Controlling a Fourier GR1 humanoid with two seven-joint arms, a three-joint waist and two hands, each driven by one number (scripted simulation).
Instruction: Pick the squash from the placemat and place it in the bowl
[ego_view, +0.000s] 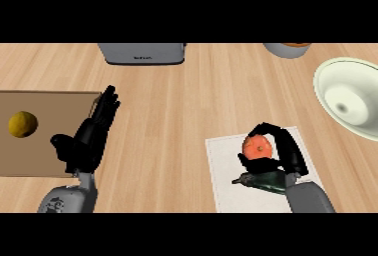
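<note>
An orange squash (258, 147) lies on the white placemat (223, 175) at the lower right. My right hand (284, 155) is curled round it, fingers arching over its top and thumb at its near side. The pale green bowl (353, 102) stands at the right edge, beyond the placemat. My left hand (90, 137) rests open at the left, fingers straight and pointing away, by the edge of a brown board.
A brown cutting board (44, 150) at the left carries a yellow lemon (23, 124). A grey appliance (142, 53) stands at the back centre. A grey cup with orange contents (288, 49) sits at the back right.
</note>
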